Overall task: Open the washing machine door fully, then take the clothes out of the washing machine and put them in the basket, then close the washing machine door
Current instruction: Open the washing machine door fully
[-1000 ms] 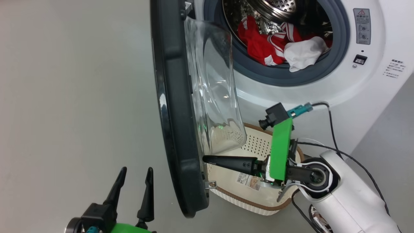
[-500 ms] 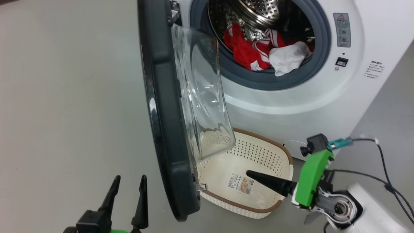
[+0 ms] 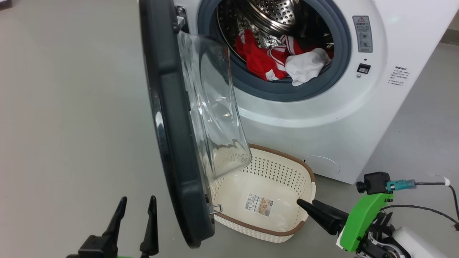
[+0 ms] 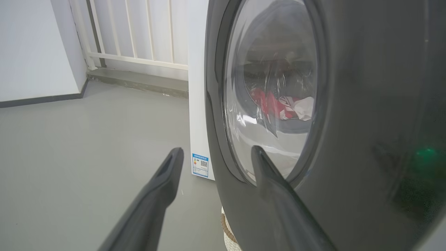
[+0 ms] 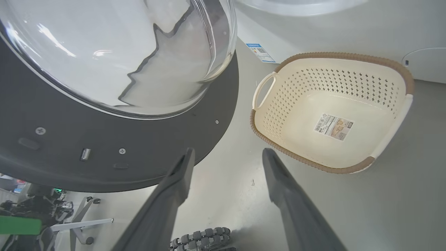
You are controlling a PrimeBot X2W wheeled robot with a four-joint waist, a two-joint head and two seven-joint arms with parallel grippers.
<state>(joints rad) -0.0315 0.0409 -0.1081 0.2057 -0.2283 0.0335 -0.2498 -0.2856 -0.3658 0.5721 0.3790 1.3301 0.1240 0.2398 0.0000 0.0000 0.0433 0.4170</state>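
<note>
The large round washing machine door [image 3: 168, 125], a glossy black ring round bulging glass, stands swung out between both claws. The left claw [image 3: 138, 199] is spread and empty, with the door's outer face just to its right. The right claw [image 3: 304, 205], also spread and empty, sits just beside the small cream perforated plastic basket [image 3: 283, 168]. The bright red and white clothes [image 3: 276, 61] lie well ahead of it, in the big white front-loading washing machine [image 3: 322, 122]. The reach should probably pass above the basket, clear of the glass, and pinch the topmost fold.

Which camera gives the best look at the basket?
The right wrist view: the whole basket shows, sticker included. In the head view the door covers one end; the left wrist view catches a sliver of rim.
</note>
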